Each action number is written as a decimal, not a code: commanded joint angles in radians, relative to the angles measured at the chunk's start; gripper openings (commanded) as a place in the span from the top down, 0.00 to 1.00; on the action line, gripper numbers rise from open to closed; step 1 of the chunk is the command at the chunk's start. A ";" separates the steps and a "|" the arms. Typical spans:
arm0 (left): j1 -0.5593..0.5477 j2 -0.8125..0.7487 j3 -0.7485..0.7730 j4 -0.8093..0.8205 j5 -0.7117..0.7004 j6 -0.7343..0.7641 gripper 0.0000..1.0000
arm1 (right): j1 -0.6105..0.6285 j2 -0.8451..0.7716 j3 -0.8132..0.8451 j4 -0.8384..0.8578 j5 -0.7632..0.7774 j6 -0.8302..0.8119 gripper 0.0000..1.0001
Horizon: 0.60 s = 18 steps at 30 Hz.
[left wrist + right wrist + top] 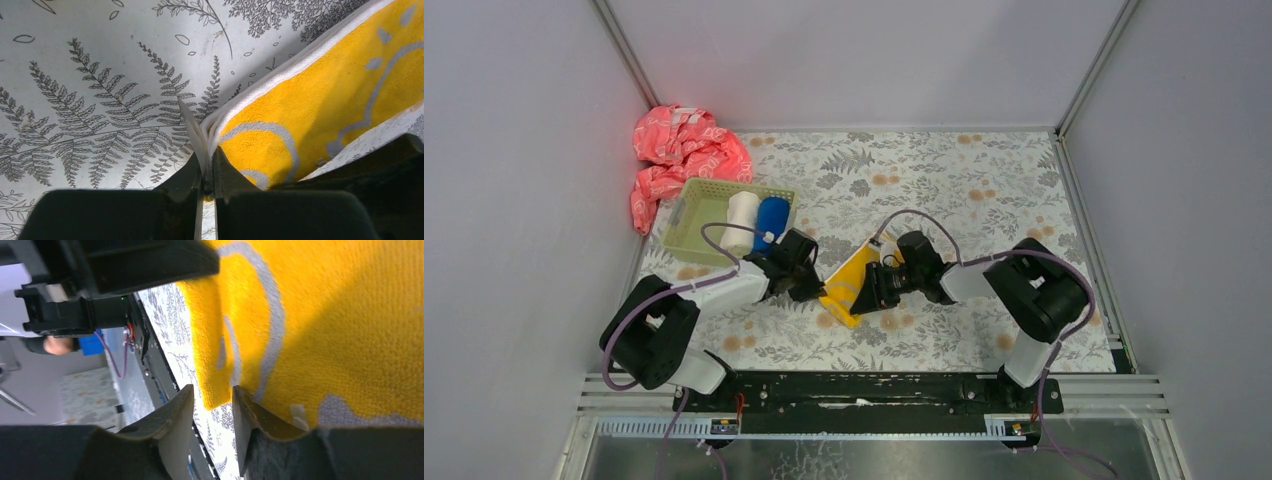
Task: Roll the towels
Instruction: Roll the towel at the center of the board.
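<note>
Left gripper [204, 150]: clamped on the yellow towel's [325, 100] folded edge, mid-table.
Right gripper [212, 400]: narrow gap, yellow towel's other edge at its fingertips.
Table [944, 180]: fern-print cover.
Basket [689, 215]: green, far left, holds rolled white towel [742, 210] and blue towel [772, 218] side by side.

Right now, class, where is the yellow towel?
The yellow towel lies mid-table in the top view, right of the green basket, between the left pincer, shut on its edge, and the right pincer.

Pink-red patterned cloth [686, 160] crumpled in the far-left corner, just beside a pale green basket [682, 222] (slotted walls). Table [964, 180] covered in fern-and-blossom print.
</note>
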State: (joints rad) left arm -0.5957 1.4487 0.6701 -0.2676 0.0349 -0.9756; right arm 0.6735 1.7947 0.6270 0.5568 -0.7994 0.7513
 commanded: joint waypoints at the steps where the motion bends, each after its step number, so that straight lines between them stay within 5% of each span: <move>1: -0.006 0.013 0.040 0.004 -0.002 -0.005 1.00 | 0.028 -0.115 0.080 -0.246 0.126 -0.234 0.56; 18: -0.006 0.017 0.057 -0.027 -0.004 -0.025 1.00 | 0.210 -0.033 0.226 -0.418 0.391 -0.413 0.53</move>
State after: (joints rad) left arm -0.5957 1.4551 0.7067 -0.2863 0.0368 -0.9867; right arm 0.8734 1.7329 0.8322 0.1680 -0.4683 0.3702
